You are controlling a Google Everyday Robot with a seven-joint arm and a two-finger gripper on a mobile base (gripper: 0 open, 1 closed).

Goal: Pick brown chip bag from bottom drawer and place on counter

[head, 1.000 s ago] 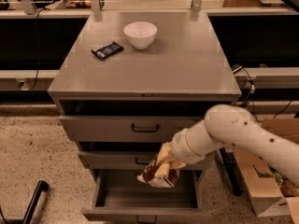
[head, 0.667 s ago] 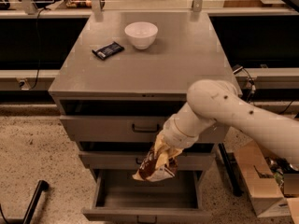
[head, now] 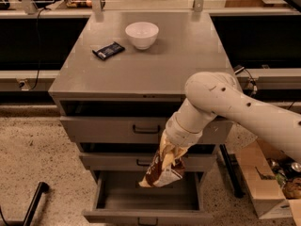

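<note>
**Bag position.** The bag (head: 162,171) hangs in the air in front of the middle drawer (head: 113,161), above the open bottom drawer (head: 113,199). It touches neither drawer and sits well below the surface (head: 155,65).

**Tool state.** The tool (head: 168,150) is at the bag's top edge, mostly hidden by crumpled foil. It is clamped on that edge, and the bag hangs from it with its lower end pointing down and slightly left.

**Change in the last second.**
- The elbow of the arm (head: 221,102) has risen and moved left.
- The forearm now runs down steeply to the bag instead of reaching in low from the right.
- The bag has kept roughly its height but has swung from a sideways tilt to a near-vertical hang.

**Meaning for the task.** The pick appears complete, since the bag is out of the drawer. The placing step is not yet done. The bag probably has to rise past the near edge of the surface before it moves far.

**Count.**
- Bags: one.
- Drawers: three. The top drawer (head: 108,128) and the middle one are partly open; the bottom one is open and shows nothing inside.
- On the surface, far left: one white bowl (head: 141,34) and one dark bar (head: 108,50), near each other but apart.
- Tools: one.
</note>
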